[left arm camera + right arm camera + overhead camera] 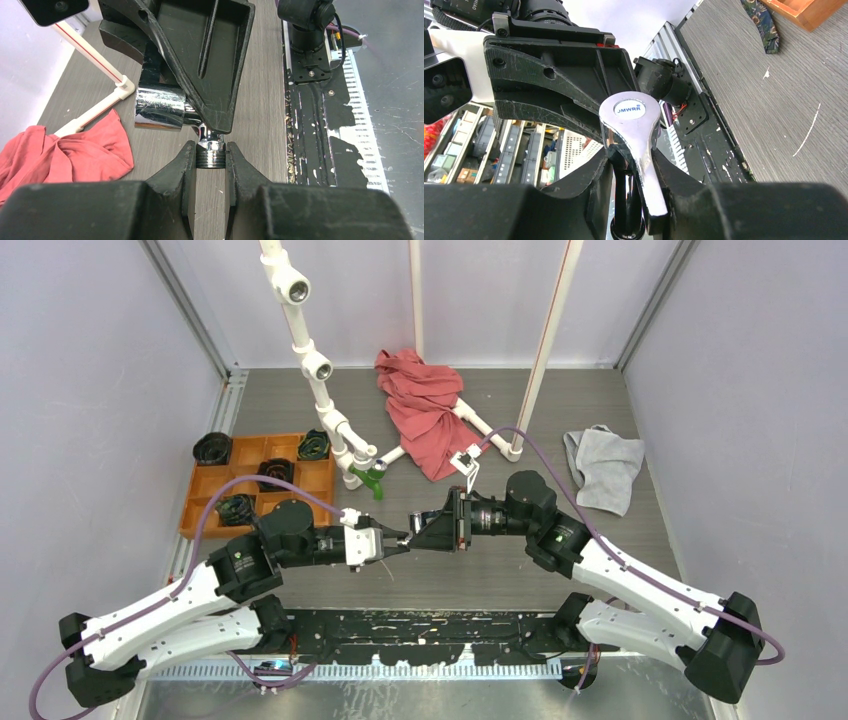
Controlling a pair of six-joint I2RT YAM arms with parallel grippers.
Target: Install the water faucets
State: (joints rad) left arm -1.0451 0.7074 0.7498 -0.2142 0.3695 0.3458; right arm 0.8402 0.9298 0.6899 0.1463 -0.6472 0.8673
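Currently the silver faucet (160, 107) hangs above the table (480, 580) between both arms, near front centre. Left gripper (210, 152) pinches its threaded shank (210, 159), fingers pressed on the threads either side. Right gripper (631, 170) is clamped about the lever handle (631, 125) and upper body, going by both wrist views. Reads as a handover or regrip. Green tap (373, 480) sits at the foot of the white pipe (318, 365), well apart. Judgement: the threads are a small, ridged hold, so one grip should be firm before the other lets go. Release slowly and watch for the body swinging. The carrying arm needs the threaded end bare and lined up with an open tee (294, 288).
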